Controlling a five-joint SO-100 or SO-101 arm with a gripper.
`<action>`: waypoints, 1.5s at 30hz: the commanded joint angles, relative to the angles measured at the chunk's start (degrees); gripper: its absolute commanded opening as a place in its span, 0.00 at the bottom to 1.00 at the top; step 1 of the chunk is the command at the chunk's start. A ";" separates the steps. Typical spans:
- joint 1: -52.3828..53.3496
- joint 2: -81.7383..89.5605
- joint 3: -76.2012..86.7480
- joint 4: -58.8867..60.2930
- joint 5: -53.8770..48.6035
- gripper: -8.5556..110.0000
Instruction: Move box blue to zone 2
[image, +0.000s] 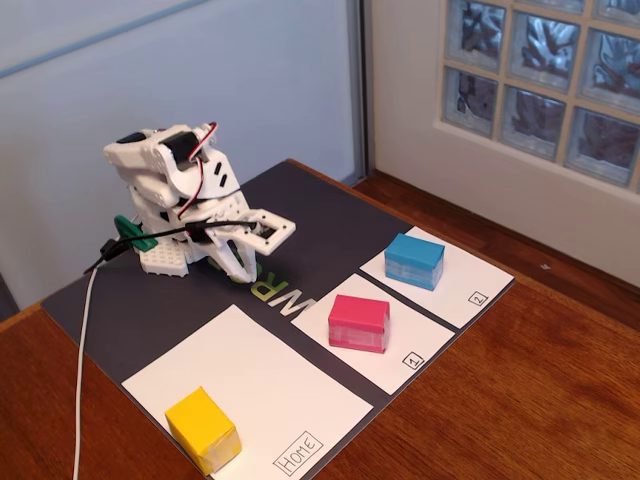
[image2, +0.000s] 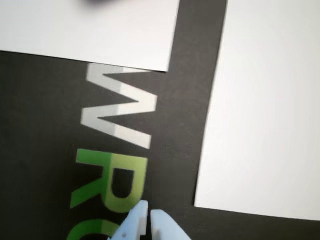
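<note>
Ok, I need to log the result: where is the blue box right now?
In the fixed view the blue box sits on the white sheet marked 2, at the right end of the mat, with the pink box on the next sheet to its left.

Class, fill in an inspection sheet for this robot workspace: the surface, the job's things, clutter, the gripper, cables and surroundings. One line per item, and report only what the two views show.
Surface: dark mat with printed letters, lying on a wooden table.
Job's things: blue box sits on the sheet marked 2.
Clutter: pink block on the sheet marked 1; yellow block on the Home sheet.
Gripper: gripper low over the mat's letters, fingertips nearly together, holding nothing.
Cables: white cable trails off the mat's left side; red and black wires on the arm.
Surroundings: pale wall behind, glass-block window at upper right.
</note>
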 joint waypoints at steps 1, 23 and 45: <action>1.41 2.99 1.32 2.11 -1.05 0.07; -1.14 2.99 1.32 2.37 0.35 0.07; -1.14 2.99 1.32 2.37 0.35 0.07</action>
